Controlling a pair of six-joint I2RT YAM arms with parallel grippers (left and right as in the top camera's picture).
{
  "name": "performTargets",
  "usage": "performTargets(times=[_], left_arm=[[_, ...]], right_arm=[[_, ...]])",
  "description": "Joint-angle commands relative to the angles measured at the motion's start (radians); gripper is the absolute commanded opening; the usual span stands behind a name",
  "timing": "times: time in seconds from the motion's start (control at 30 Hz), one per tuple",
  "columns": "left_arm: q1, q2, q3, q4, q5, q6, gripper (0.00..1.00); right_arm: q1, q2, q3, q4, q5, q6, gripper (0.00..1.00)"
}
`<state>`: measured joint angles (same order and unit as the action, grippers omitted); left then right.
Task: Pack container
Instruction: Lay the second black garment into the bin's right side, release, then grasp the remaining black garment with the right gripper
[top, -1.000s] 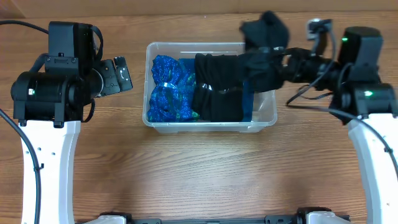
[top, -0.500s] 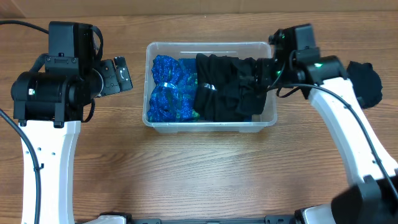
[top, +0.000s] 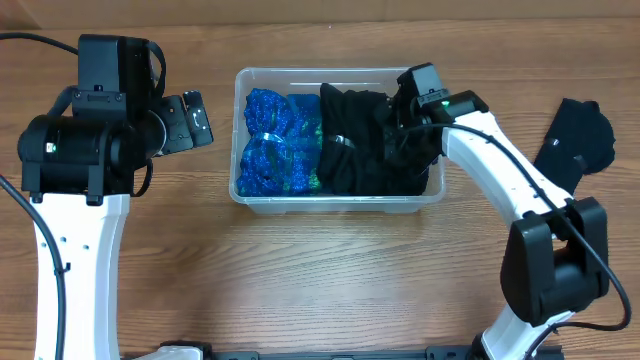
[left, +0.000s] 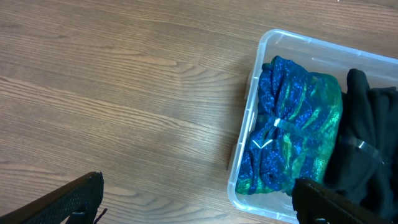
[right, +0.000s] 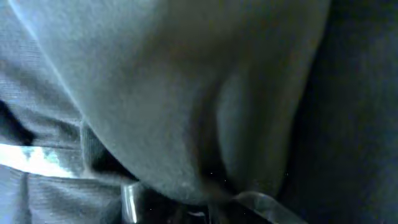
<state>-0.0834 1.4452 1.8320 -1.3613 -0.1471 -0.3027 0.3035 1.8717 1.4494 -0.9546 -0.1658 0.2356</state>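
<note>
The clear plastic container (top: 338, 205) stands at the table's middle. In it lie a shiny blue-green cloth (top: 275, 145) on the left and two black garments in the middle and on the right. My right gripper (top: 402, 125) is pressed down into the black garment at the bin's right end. The right wrist view shows mostly dark fabric (right: 155, 106) close up, and the fingers are hidden. My left gripper (top: 196, 120) is open and empty, left of the bin. Its wrist view shows the container's left wall (left: 245, 134) and the blue-green cloth (left: 292, 134). The bin's bottom label is hidden.
A separate black cloth piece (top: 578, 135) lies on the wooden table to the right of the bin, beyond my right arm. The wooden tabletop (top: 330, 280) stretches in front of the bin.
My right arm swung left and down, carrying a black garment fully into the bin. The black piece on the right has come into view. The left arm has not moved.
</note>
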Motion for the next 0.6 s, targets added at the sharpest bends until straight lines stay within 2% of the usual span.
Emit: performTargets(times=[0.0, 0.03, 0.1, 0.17, 0.23, 0.4, 0.57], left_arm=[[-0.001, 0.002, 0.000, 0.004, -0.011, 0.019, 1.00], [-0.001, 0.002, 0.000, 0.004, -0.011, 0.019, 1.00], [-0.001, 0.002, 0.000, 0.004, -0.011, 0.019, 1.00], [-0.001, 0.002, 0.000, 0.004, -0.011, 0.019, 1.00], [-0.001, 0.002, 0.000, 0.004, -0.011, 0.019, 1.00], [-0.001, 0.002, 0.000, 0.004, -0.011, 0.018, 1.00], [-0.001, 0.002, 0.000, 0.004, -0.011, 0.019, 1.00]], right_arm=[[-0.028, -0.034, 0.127, -0.077, 0.030, 0.005, 0.30], [-0.042, -0.060, 0.173, -0.096, 0.020, 0.005, 0.35], [-0.107, -0.159, 0.262, -0.093, -0.011, 0.006, 0.60], [-0.220, -0.239, 0.268, -0.056, -0.008, 0.027, 0.69], [-0.388, -0.238, 0.264, -0.055, -0.008, 0.027, 0.78], [-0.755, -0.079, 0.245, -0.026, -0.009, 0.035, 0.91], [-0.955, 0.137, 0.245, -0.021, -0.011, 0.030, 0.96]])
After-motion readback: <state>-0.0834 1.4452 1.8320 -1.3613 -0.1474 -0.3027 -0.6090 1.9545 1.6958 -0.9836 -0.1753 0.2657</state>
